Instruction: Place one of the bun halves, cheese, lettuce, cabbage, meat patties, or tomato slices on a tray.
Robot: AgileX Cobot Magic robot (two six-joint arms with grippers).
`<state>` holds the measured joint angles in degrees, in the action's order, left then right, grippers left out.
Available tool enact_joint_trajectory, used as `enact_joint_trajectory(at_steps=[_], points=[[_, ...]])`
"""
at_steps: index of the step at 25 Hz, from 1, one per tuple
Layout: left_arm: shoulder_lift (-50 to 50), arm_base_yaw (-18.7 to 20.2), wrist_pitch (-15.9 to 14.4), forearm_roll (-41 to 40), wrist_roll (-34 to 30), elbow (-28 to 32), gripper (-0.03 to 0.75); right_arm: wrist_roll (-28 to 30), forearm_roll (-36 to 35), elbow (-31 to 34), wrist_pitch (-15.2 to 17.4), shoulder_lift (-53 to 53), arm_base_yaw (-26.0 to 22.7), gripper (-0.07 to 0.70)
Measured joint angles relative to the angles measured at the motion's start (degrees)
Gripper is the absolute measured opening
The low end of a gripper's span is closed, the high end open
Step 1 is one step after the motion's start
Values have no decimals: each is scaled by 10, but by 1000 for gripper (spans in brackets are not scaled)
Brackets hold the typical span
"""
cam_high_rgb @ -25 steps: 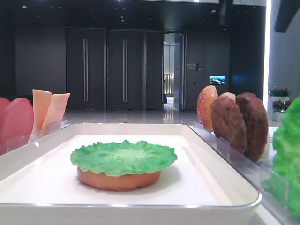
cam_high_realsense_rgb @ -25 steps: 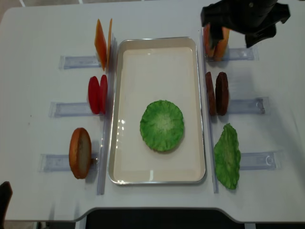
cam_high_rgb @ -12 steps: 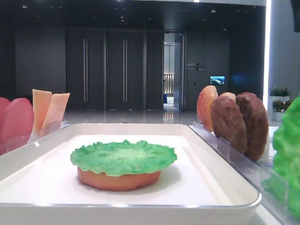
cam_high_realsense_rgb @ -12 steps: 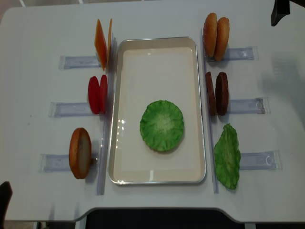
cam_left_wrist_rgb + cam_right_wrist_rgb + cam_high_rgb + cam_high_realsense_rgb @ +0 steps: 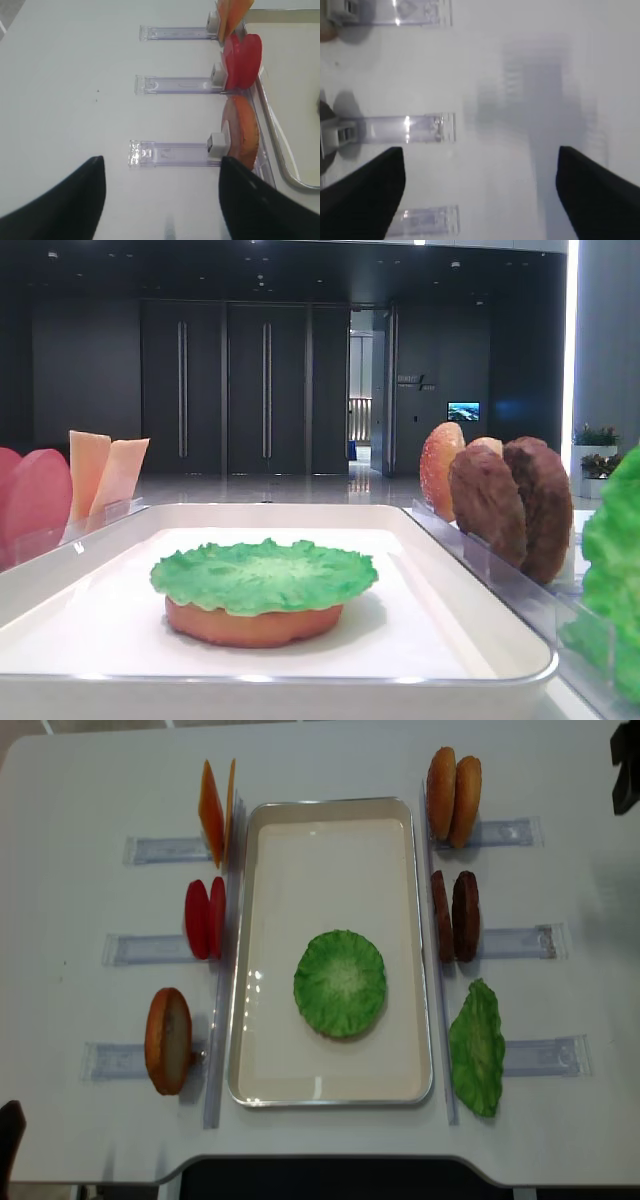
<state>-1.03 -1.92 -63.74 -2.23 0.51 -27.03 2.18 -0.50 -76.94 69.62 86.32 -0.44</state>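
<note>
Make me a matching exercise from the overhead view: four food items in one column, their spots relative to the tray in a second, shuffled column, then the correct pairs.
Things:
1. cheese
2. tomato slices
3. meat patties
4. lettuce on a bun half

Places:
A. right of the tray, middle holder
B. inside the tray, toward the near end
C. left of the tray, far holder
D. left of the tray, middle holder

Pairs: 1-C, 2-D, 3-A, 4-B
</note>
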Motion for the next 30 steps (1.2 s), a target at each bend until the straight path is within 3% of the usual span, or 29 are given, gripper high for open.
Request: enact_joint_trajectory(at_steps=[7,11,22,30], points=[[0,0,0,0,0,0,534,-18,-7,183,3,-163,0,580],[0,0,0,0,0,0,534,-28,-7,254,4,-284,0,580],[0,0,0,-8,0,0,534,-32,-3,349,5,-633,0,580],[0,0,0,-8,0,0,534,-22,-1,389,6,-802,0,577]])
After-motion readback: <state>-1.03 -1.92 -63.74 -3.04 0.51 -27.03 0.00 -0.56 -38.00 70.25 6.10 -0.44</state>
